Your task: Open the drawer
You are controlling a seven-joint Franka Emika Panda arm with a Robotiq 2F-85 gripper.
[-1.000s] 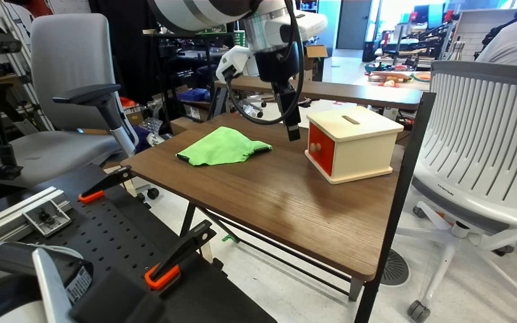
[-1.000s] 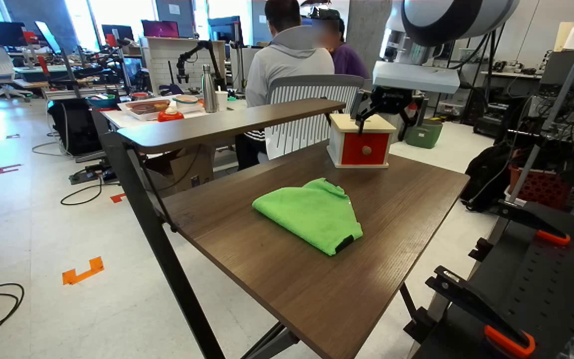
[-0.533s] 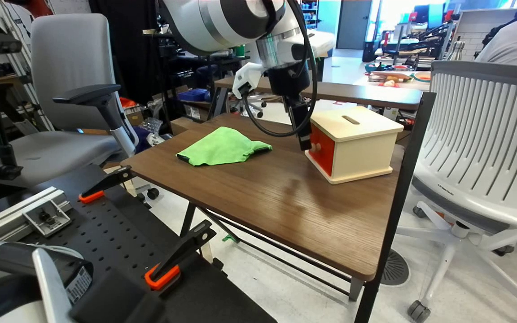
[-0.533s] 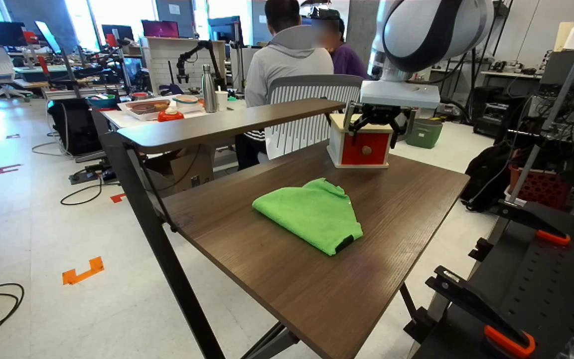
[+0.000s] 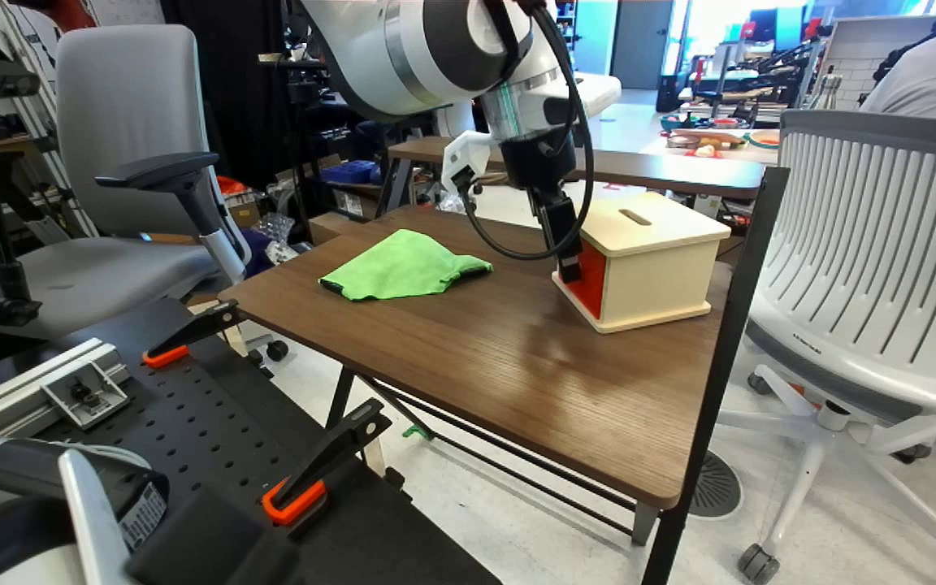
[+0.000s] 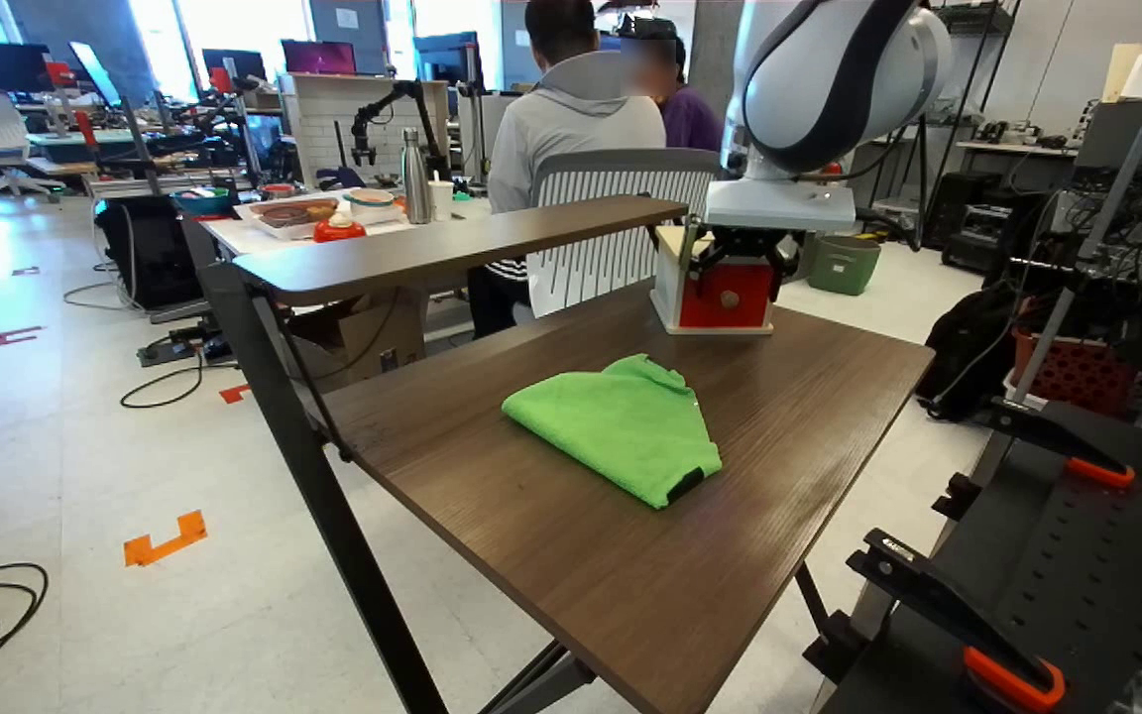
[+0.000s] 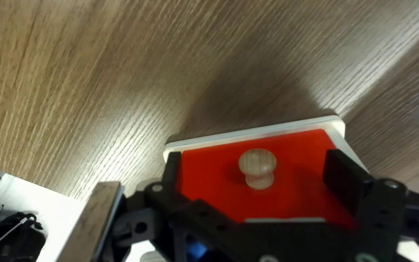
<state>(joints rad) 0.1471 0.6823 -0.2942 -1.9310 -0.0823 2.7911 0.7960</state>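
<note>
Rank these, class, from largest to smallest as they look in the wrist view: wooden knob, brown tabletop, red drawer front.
1. Brown tabletop, running out of frame
2. Red drawer front
3. Wooden knob
No ties; the differences are plain.

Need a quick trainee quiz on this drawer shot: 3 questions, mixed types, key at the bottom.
1. Multiple choice. The gripper is:
A) shut on the green cloth
B) open, close to the drawer
C) outside the wrist view

2. True or false: the drawer is pulled halfway out of its box.

3. Fill in the blank: the drawer carries a round wooden ____.

Key: 1) B; 2) false, it sits shut; 3) knob.
</note>
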